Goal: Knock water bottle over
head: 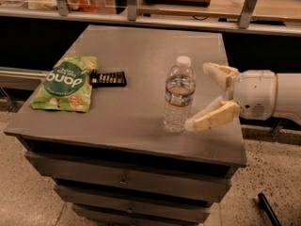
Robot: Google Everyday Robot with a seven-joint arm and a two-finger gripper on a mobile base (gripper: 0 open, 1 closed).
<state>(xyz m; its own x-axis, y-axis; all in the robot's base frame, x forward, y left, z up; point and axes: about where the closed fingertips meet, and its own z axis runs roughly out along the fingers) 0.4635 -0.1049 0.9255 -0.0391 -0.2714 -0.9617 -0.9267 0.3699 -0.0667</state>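
The water bottle [178, 95] stands upright on the grey table [141, 65], right of centre. It is clear and ribbed, with a white cap and a narrow label band. My gripper [200, 95] comes in from the right at bottle height. It is open, with cream fingers spread; the near fingertip [195, 123] is just beside the bottle's lower right side, and the far fingertip [209, 68] is to the right of the bottle's neck. The gripper holds nothing.
A green snack bag [66, 82] lies at the table's left side, with a dark flat bar [108, 78] next to it. Drawers [122, 180] front the table below. A shelf with metal posts [150, 4] runs behind. A dark object [270, 211] lies on the floor at right.
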